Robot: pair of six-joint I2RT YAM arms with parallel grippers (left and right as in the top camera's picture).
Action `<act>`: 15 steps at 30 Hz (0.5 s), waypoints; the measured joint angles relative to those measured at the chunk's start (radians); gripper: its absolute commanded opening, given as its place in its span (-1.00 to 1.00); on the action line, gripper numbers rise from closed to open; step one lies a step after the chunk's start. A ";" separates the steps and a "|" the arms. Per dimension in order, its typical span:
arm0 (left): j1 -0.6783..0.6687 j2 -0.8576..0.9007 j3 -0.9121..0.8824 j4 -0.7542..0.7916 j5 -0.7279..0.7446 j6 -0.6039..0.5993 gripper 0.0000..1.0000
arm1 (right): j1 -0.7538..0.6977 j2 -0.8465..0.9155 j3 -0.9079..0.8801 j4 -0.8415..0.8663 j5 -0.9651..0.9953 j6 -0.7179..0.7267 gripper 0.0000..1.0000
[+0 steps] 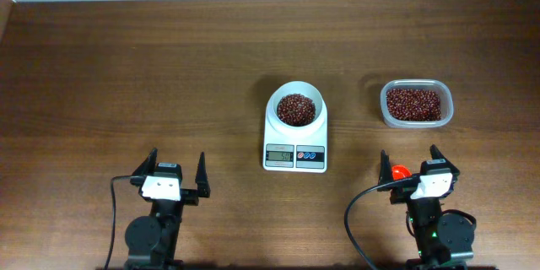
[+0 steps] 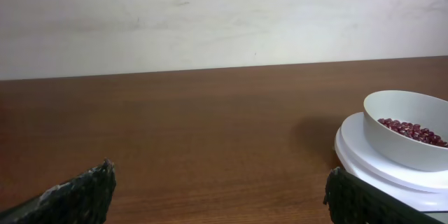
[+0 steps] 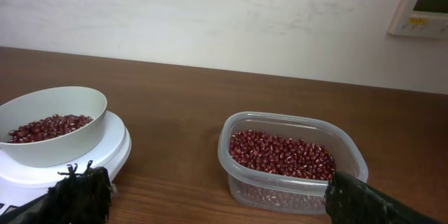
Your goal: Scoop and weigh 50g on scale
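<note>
White scale (image 1: 295, 141), one; bean tub (image 1: 416, 104), one; left claw (image 1: 178, 159), right claw (image 1: 409, 157) both wide.

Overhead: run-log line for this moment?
left gripper open, empty | right gripper open, empty | scale: bowl holds red beans | tub of beans right of scale

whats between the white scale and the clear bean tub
Only bare brown wooden table separates the small white digital scale from the clear plastic tub of red beans, seen in the overhead and right wrist views.
</note>
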 measured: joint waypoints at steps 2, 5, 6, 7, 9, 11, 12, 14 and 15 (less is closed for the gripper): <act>0.000 0.000 0.000 0.000 0.000 0.000 0.97 | 0.000 0.000 0.000 0.000 0.000 0.000 0.98; 0.000 0.000 0.000 0.000 0.000 0.000 0.98 | 0.000 0.000 0.000 0.000 0.000 0.000 0.98; 0.000 0.000 0.000 0.000 0.000 0.000 0.98 | 0.000 0.000 0.000 0.000 0.000 0.000 0.98; 0.000 0.000 0.000 0.000 0.000 0.000 0.98 | 0.000 0.000 0.000 0.000 0.000 0.000 0.98; 0.000 0.000 0.000 0.000 0.000 0.000 0.98 | 0.000 0.000 0.000 0.000 0.000 0.000 0.98; 0.000 0.000 0.000 0.000 0.000 0.000 0.98 | 0.000 0.000 0.000 0.000 0.000 0.000 0.98; 0.000 0.000 0.000 0.000 0.000 0.000 0.98 | 0.000 0.000 0.000 0.000 0.000 0.001 0.98; 0.000 0.000 0.000 0.000 0.000 0.000 0.98 | 0.000 0.000 0.000 0.000 0.000 0.000 0.98; 0.000 0.000 0.000 0.000 0.000 0.000 0.98 | 0.000 0.000 0.000 0.000 0.000 0.000 0.98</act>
